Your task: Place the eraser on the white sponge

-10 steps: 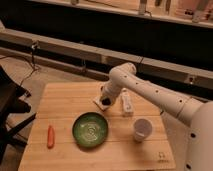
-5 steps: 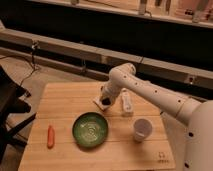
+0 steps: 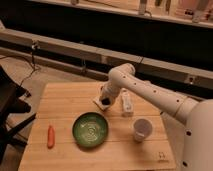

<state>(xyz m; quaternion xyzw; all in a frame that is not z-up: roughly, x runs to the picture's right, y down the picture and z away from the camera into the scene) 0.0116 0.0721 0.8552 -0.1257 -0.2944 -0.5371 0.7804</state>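
Note:
My gripper (image 3: 104, 102) hangs from the white arm over the far middle of the wooden table (image 3: 65, 100). It sits right above the white sponge (image 3: 99, 103), a thin flat pad mostly covered by the gripper. A small dark shape at the gripper's tip, over the sponge, may be the eraser (image 3: 105, 105); I cannot tell whether it is held or resting.
A green bowl (image 3: 90, 130) sits at the front middle. An orange carrot (image 3: 50, 136) lies at the front left. A long white bar with dark marks (image 3: 127, 103) lies right of the gripper. A white cup (image 3: 141, 129) stands at the front right.
The gripper has held almost the same spot over the sponge; no clear movement shows.

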